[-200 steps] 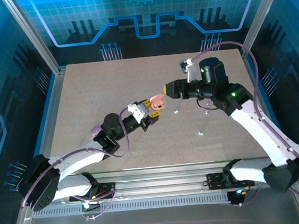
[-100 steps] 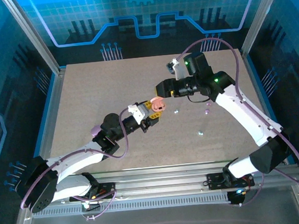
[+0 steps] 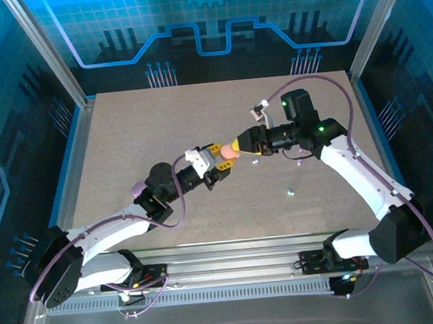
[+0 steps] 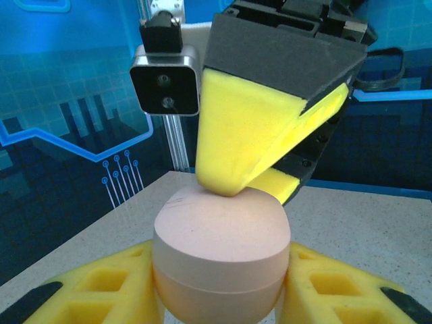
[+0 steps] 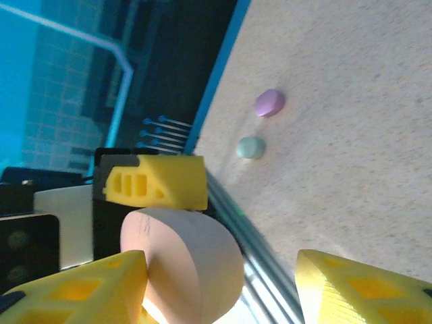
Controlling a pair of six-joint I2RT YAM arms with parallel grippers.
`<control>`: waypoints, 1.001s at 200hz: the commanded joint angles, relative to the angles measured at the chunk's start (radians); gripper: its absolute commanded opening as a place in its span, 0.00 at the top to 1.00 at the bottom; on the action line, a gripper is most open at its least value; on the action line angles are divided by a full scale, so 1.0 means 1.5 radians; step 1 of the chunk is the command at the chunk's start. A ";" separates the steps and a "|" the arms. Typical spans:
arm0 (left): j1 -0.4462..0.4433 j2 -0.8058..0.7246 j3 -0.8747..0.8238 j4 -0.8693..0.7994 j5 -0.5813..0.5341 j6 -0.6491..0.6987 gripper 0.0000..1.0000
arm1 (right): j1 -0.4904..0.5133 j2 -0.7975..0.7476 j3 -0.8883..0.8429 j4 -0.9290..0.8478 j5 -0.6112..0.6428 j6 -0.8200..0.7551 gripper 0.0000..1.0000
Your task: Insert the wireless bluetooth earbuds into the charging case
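Observation:
A closed, rounded pink charging case is held above the table's middle, with my left gripper shut on its lower half. In the left wrist view the case sits between my yellow fingers, and a yellow finger of the right gripper rests on its lid. My right gripper is open. In its wrist view one finger touches the case and the other stands apart. Tiny pale earbuds lie on the table under the right arm.
A purple case and a green case lie on the table toward its left side. The purple case shows beside the left arm's elbow. Metal rails and blue walls frame the tabletop.
The right gripper has swung from the back right down and left until a finger rests on the pink case's lid. The left arm has held still with the case.

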 commanded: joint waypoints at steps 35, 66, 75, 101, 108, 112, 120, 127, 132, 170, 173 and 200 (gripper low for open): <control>-0.004 -0.004 0.033 0.039 0.031 -0.016 0.60 | -0.011 0.017 -0.055 0.144 -0.161 0.078 0.51; -0.004 -0.004 0.034 0.029 0.031 -0.014 0.60 | -0.009 0.023 -0.066 0.176 -0.181 0.093 0.57; -0.004 -0.003 0.035 0.023 0.031 -0.013 0.59 | -0.009 0.023 -0.066 0.176 -0.184 0.093 0.58; -0.004 -0.003 0.037 0.010 0.012 -0.002 0.58 | -0.012 0.014 -0.067 0.164 -0.166 0.085 0.71; -0.004 -0.003 0.036 0.008 0.001 -0.001 0.56 | -0.015 0.011 -0.067 0.157 -0.152 0.081 0.73; -0.004 -0.003 0.037 0.003 -0.003 0.000 0.55 | -0.017 0.008 -0.068 0.156 -0.145 0.082 0.74; -0.004 -0.004 0.039 -0.013 -0.004 0.006 0.55 | -0.018 0.004 -0.072 0.172 -0.141 0.087 0.76; -0.003 -0.003 0.043 -0.027 -0.005 0.008 0.54 | -0.018 0.001 -0.079 0.195 -0.142 0.098 0.78; -0.004 -0.003 0.045 -0.034 -0.007 0.009 0.54 | -0.018 -0.001 -0.083 0.209 -0.140 0.107 0.79; -0.004 -0.001 0.040 -0.051 -0.025 0.021 0.39 | -0.025 -0.009 -0.093 0.242 -0.091 0.133 0.83; -0.004 -0.001 0.039 -0.053 -0.027 0.022 0.37 | -0.026 -0.010 -0.095 0.244 -0.086 0.135 0.83; -0.003 -0.014 0.015 -0.042 -0.079 0.036 0.33 | -0.045 -0.009 -0.116 0.264 0.001 0.143 0.82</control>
